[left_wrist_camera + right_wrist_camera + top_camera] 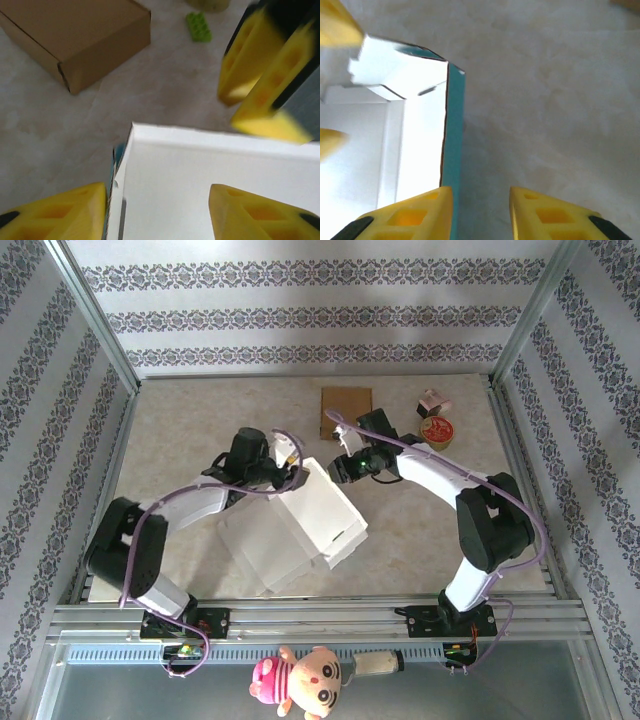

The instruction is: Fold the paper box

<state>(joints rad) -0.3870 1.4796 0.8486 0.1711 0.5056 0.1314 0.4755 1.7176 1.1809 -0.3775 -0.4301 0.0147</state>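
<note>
Paper box (318,518): lies white and partly unfolded at the middle of the tabletop (190,410). Spreads one flat panel toward the near edge and raises a wall at its far end. Shows a teal outer face on that wall in the right wrist view.

Left gripper (157,192): hangs over the far end of the paper box. Holds its jaws well apart above the white panel and clamps nothing.

Right gripper (481,192): stands at the same far end, close beside the left gripper. Keeps its jaws partly open, one finger (407,215) just beside the teal wall and the other over bare tabletop. Grips nothing.

Brown cardboard box (346,405): rests near the far edge, apart from the paper box.

Green brick (199,26): lies on the tabletop near the brown cardboard box.

Round tin (437,430) and small pink item (433,400): sit toward the far right corner.

Plush doll (300,680): lies outside the tabletop, beyond its near edge.
</note>
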